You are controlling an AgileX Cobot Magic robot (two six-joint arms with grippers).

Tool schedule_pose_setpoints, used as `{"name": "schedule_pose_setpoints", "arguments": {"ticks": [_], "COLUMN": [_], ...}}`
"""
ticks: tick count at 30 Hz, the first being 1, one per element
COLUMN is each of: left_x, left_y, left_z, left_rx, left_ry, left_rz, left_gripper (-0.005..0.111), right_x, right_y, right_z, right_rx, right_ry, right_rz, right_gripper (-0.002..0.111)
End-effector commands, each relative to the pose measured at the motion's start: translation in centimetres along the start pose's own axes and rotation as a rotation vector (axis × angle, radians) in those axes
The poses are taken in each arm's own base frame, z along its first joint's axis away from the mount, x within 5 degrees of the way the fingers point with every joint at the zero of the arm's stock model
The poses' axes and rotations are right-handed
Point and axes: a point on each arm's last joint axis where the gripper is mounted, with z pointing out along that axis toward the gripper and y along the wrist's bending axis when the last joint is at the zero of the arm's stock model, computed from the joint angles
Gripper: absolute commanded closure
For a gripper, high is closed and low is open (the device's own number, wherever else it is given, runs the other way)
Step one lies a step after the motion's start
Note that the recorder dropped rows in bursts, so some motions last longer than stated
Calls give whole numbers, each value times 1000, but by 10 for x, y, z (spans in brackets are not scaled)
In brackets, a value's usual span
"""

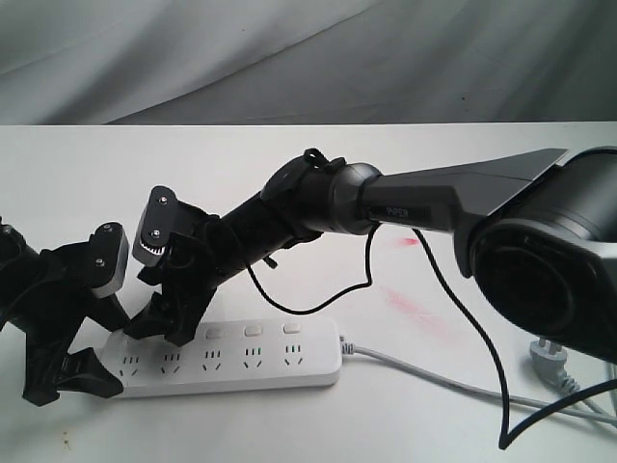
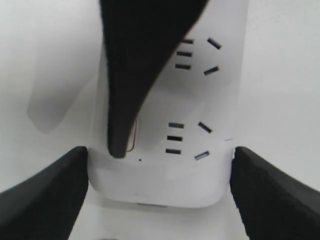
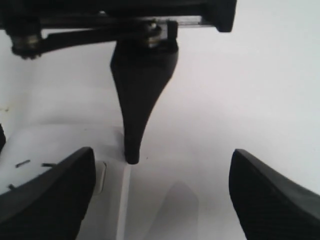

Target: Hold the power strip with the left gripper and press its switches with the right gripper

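The white power strip [image 1: 289, 371] lies along the table's front, its grey cord [image 1: 434, 378] running right to a plug [image 1: 548, 363]. My left gripper [image 1: 108, 353] is shut on the strip's left end; in the left wrist view [image 2: 160, 196] both black jaws press the sides of that end [image 2: 160, 180]. My right gripper [image 1: 162, 333] on the PIPER arm stands open over the left part of the strip. One of its fingers [image 2: 120, 130] rests its tip on the end switch [image 2: 133, 140]. Three switches [image 1: 253, 331] show to its right. In the right wrist view the gripper [image 3: 160, 196] straddles the strip's far edge [image 3: 122, 200].
A black cable [image 1: 453, 299] hangs from the right arm and loops over the table at the right. Faint red smears [image 1: 416, 314] mark the white tabletop [image 1: 193, 164]. The left gripper's finger [image 3: 137, 115] stands against the strip's far edge, close to my right gripper.
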Motion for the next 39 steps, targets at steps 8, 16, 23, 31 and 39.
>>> {"name": "schedule_pose_setpoints", "arguments": {"ticks": [8,16,23,31,39], "left_x": [-1,-1,-1,-1,-1], "left_y": [0,0,0,0,0], "left_z": [0,0,0,0,0], "left_rx": [8,8,8,8,8], "left_ry": [-10,-10,-10,-10,-10], "left_rz": [-11,-11,-11,-11,-11], "left_gripper": [67,67,67,67,67], "right_x": [2,5,8,15,22], "right_y": [11,7,8,11,11], "right_z": [13,12,12,21,25], "right_rx": [31,61,58,33,22], "right_ry": [135,166,204,171,194], "right_rz": [-100,-99,-107,-28,-40], "right_gripper": [40,40,40,40,40]}}
